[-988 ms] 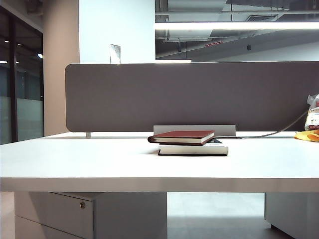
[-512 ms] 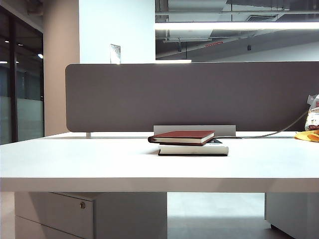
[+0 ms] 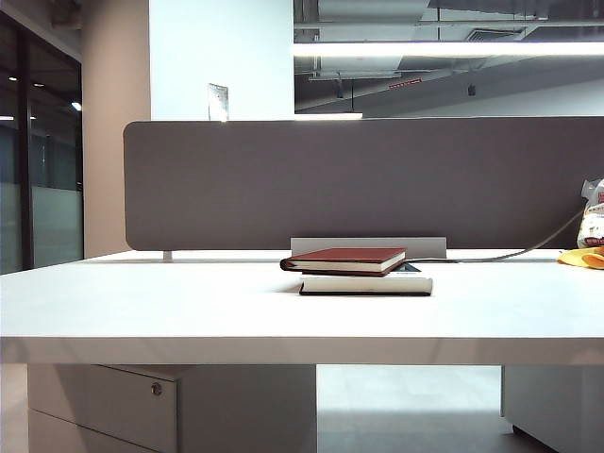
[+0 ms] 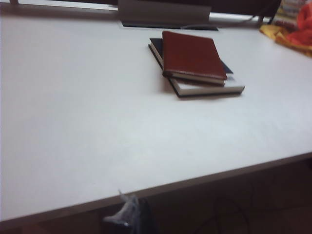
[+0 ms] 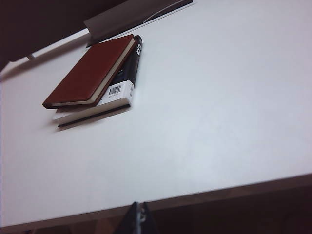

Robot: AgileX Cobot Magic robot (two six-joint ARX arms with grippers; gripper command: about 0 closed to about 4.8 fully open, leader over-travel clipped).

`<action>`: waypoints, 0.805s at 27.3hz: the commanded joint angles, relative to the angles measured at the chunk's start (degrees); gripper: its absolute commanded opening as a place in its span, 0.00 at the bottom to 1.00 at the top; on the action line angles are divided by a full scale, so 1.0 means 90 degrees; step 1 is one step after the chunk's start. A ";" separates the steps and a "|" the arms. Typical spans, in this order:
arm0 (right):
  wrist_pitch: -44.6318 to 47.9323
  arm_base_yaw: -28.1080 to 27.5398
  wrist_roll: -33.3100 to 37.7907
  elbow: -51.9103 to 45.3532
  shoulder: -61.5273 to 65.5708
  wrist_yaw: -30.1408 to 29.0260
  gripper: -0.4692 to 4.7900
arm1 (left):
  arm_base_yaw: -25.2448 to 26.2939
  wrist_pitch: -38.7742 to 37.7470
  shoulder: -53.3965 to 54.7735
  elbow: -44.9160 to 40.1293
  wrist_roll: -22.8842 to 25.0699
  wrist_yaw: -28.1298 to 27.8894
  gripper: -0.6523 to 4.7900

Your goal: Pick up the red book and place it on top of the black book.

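Red book [image 3: 343, 259] lies flat on top of the black book [image 3: 366, 284], both on the white table [image 3: 189, 302], in front of the grey partition [image 3: 359, 179]. The red cover overhangs the black book's edge on the exterior view's left side, and the black book's white page block sticks out past it on the right. In the left wrist view the red book [image 4: 192, 56] sits skewed across the black book [image 4: 207, 87], leaving one corner of the lower book bare. In the right wrist view the red book [image 5: 90, 72] covers most of the black book [image 5: 119, 92], whose barcode label and a strip of black cover remain exposed beside it

No arm shows in the exterior view. Left gripper [image 4: 130, 217] is only a dark, blurred tip at the frame edge, beyond the table's near edge and well apart from the red book; its fingers are together, holding nothing. Right gripper [image 5: 137, 219] also hangs past the table's near edge, well apart from the red book, fingertips drawn together to a narrow point, holding nothing

Yellow and orange items [image 3: 587, 255] lie on the table off to the right of the red book, near the partition; a grey cable [image 3: 500, 253] runs from behind the red book toward them
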 commanded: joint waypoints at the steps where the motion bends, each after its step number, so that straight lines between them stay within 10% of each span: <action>1: 0.0206 0.0010 0.0141 -0.0282 -0.0345 0.0019 0.08 | 0.0002 0.0262 -0.0199 -0.0199 -0.0182 -0.0214 0.11; 22: 0.0202 0.0012 -0.0318 -0.1285 -0.1158 0.0180 0.08 | 0.0000 0.1217 -0.0364 -0.2011 -0.0267 -0.0257 0.11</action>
